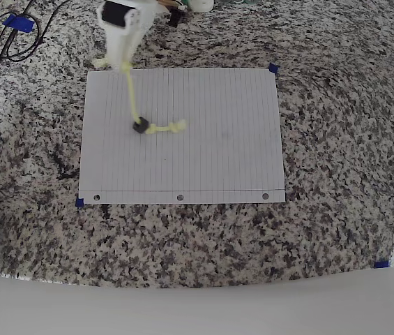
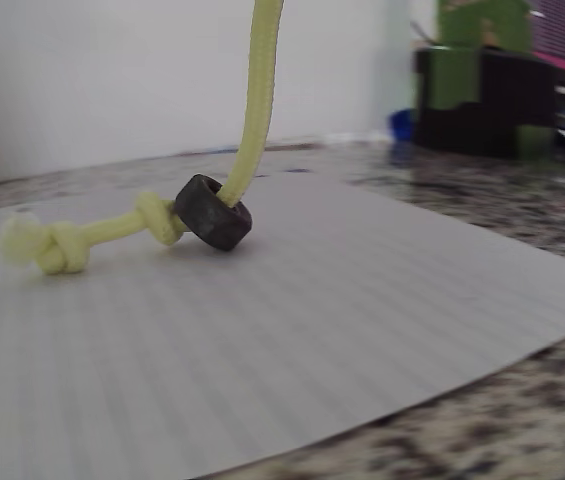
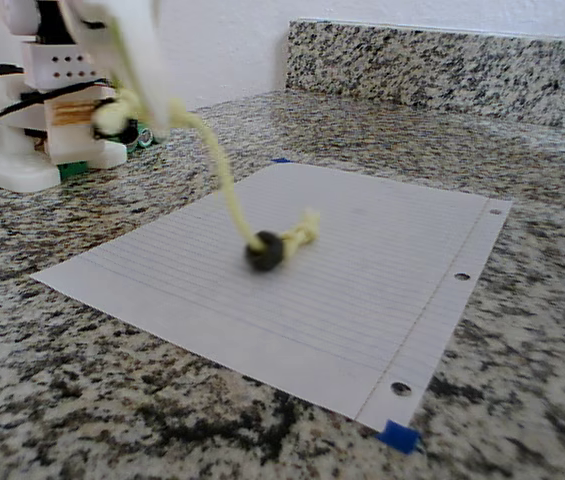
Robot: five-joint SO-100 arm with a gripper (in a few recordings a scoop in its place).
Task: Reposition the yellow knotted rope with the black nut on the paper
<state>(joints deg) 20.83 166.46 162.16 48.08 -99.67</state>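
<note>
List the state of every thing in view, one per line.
yellow knotted rope: one end lifted by the gripper, the other knotted end lying on the paper.
black nut: threaded on the rope, resting tilted on the paper.
paper: flat on the counter.
gripper: shut on the rope's upper end.
</note>
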